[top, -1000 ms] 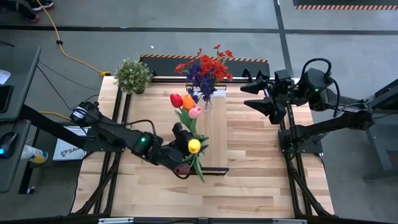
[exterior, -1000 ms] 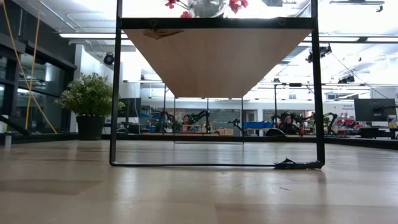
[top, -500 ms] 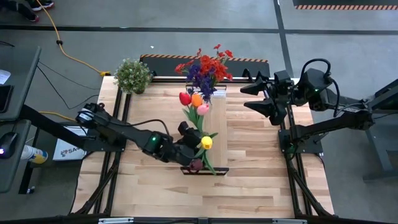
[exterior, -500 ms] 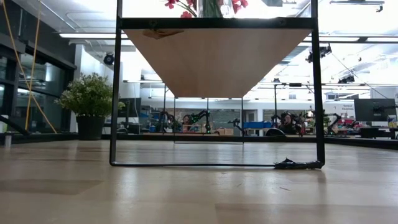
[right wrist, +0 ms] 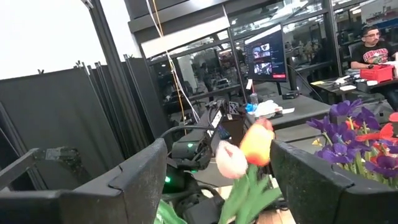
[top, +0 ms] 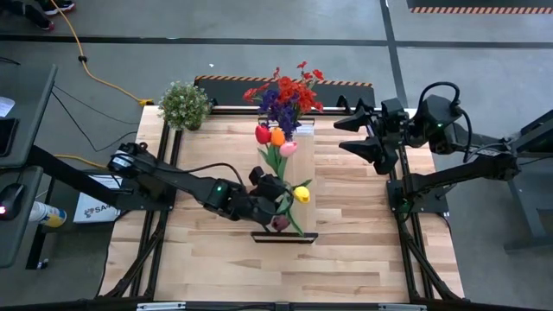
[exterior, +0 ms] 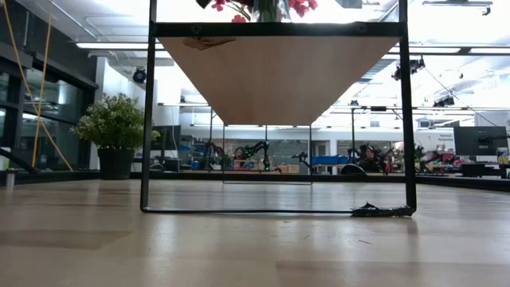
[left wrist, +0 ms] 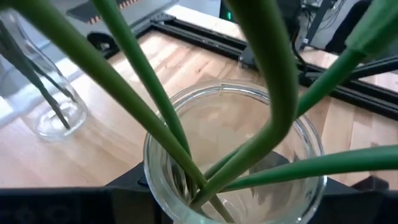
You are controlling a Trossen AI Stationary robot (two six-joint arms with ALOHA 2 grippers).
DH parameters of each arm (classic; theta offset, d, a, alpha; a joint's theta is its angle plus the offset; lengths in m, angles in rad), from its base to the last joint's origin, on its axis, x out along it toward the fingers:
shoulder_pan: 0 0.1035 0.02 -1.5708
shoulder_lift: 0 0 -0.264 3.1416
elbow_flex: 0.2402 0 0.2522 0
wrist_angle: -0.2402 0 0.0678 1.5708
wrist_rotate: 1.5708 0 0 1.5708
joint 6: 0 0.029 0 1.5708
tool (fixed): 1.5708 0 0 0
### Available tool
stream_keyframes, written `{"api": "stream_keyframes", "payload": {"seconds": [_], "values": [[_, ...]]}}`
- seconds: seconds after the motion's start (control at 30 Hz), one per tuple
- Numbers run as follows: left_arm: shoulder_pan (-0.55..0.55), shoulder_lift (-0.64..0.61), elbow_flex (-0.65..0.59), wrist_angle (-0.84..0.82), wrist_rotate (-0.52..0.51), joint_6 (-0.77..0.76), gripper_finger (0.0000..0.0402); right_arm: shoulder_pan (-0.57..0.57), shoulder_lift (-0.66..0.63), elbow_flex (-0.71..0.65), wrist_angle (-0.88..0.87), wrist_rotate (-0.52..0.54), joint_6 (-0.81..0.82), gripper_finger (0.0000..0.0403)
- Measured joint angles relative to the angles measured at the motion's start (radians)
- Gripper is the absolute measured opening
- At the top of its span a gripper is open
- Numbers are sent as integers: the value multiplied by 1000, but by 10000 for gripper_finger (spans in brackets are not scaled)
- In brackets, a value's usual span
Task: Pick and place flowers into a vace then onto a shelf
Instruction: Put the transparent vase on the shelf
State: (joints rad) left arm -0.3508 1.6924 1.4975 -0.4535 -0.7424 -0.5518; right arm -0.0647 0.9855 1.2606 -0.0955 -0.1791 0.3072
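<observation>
The left gripper point(top: 275, 200) squeezes a clear glass vase point(left wrist: 233, 155) of tulip flowers point(top: 276, 138), carrying it onto the long wooden shelf point(top: 304, 168). The right gripper point(top: 367, 134) waits at three o'clock, fingers apart.

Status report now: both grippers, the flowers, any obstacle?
Left gripper over the shelf, shut on glass vase of tulips. Right gripper open, waiting at table's right edge. Second bouquet stands ahead on the shelf.

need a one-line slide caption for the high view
Left gripper holds a glass vase of tulips over the shelf, near the red-and-purple bouquet; right gripper waits open at the table's edge.
</observation>
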Motion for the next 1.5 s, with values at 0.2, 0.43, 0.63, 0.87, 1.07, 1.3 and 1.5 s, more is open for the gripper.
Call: {"api": "stream_keyframes", "payload": {"seconds": [0.2, 0.43, 0.63, 0.87, 1.07, 1.3, 1.5], "values": [[-1, 10, 0, 2, 14, -3, 205, 0, 0, 0, 3, 0, -2, 273], [-3, 19, 2, 7, 45, -21, 217, 0, 0, 0, 3, 0, -2, 273], [-3, 19, 2, 12, 64, -21, 207, 0, 0, 0, 3, 0, -2, 273], [-3, 22, 0, 10, 126, -40, 278, 0, 0, 0, 3, 0, 2, 273], [-3, 22, 0, 12, 103, -58, 307, 0, 0, 0, 3, -18, 3, 273], [-3, 22, 0, 13, 100, -58, 301, 0, 0, 0, 3, -61, 5, 273], [-3, 21, 0, 8, 100, -57, 294, 0, 0, 0, 3, -62, 5, 273]]}}
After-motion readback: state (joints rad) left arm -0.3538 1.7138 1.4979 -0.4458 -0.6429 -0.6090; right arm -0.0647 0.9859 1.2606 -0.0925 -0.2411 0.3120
